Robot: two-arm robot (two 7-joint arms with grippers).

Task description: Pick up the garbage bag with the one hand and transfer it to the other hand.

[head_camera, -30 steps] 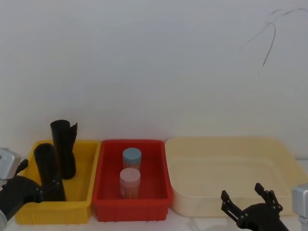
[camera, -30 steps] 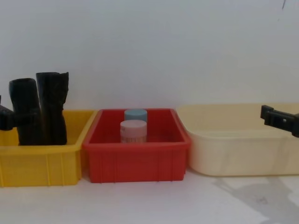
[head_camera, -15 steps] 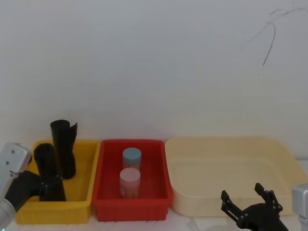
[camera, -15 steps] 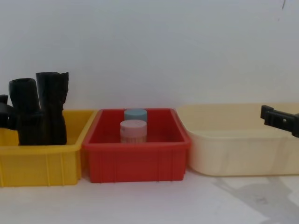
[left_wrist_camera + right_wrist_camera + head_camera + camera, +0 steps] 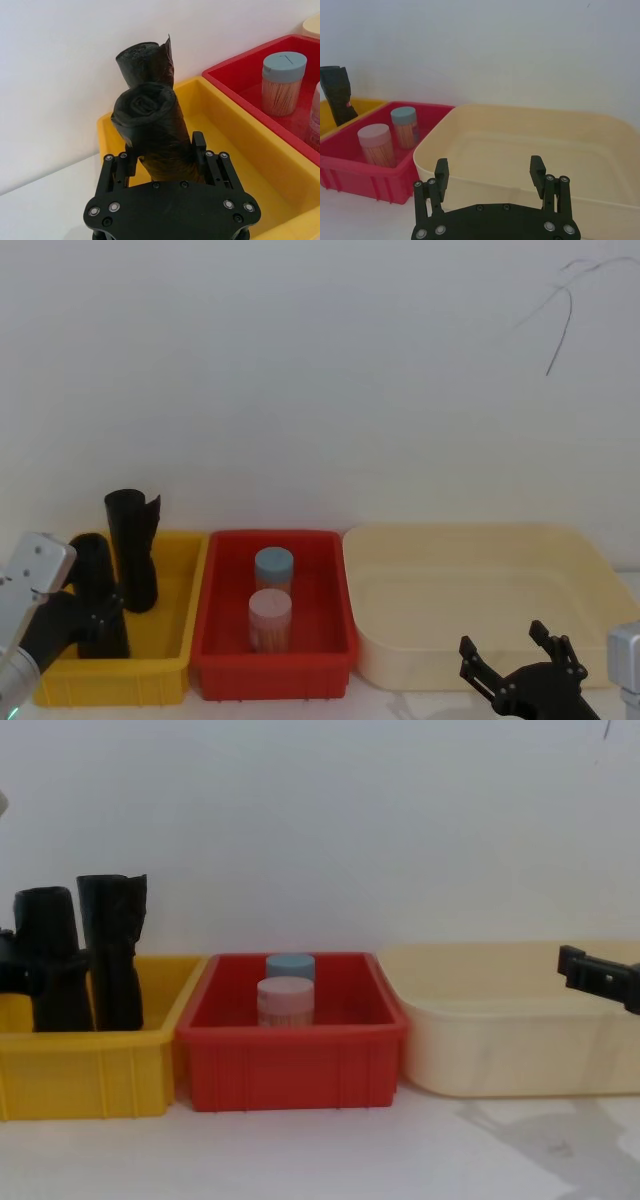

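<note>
The garbage bag, a black wrinkled roll with an even top, stands at the near left of the yellow bin. My left gripper comes in from the lower left and is shut on the roll's lower half. The left wrist view has a finger pressed on each side of the garbage bag. From the chest the garbage bag leans slightly left. My right gripper hangs open in front of the cream bin, far from the bag, holding nothing; it appears as right gripper.
A second black roll with a ragged top corner stands just behind the bag. The red bin in the middle holds a blue-lidded jar and a pink-lidded jar. A large cream bin sits on the right. A white wall stands close behind.
My left wrist has risen and swung in closer, and the garbage bag has shifted slightly to the left within the yellow bin. The right gripper has not moved.
</note>
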